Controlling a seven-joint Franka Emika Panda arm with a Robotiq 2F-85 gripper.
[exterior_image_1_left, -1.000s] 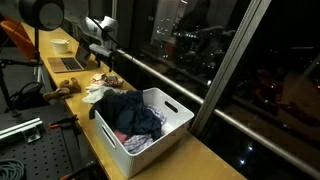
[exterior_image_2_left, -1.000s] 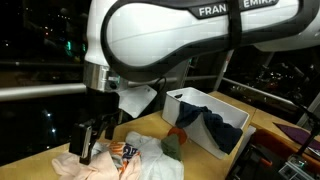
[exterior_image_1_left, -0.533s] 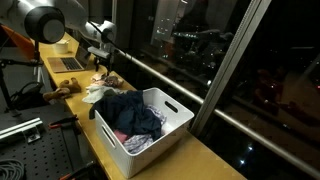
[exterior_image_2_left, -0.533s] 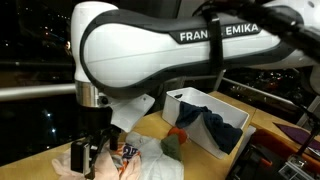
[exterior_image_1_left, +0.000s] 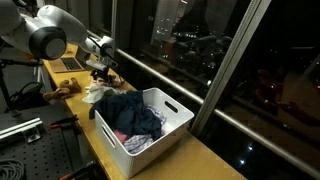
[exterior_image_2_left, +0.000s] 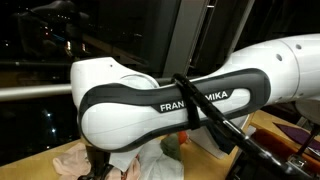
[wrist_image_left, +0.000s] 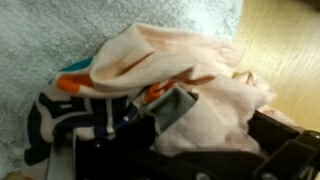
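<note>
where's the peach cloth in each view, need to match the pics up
Exterior view: peach cloth, a small pale patch left of centre, on the table past the white bin.
Exterior view: bottom left, under the robot arm.
Wrist view: fills the centre, lying over a patterned cloth.
Shared landmark: the wooden table.

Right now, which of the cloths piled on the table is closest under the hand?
The pale peach cloth, bunched on top directly below the hand; the navy-and-white patterned one lies off to its side.
</note>
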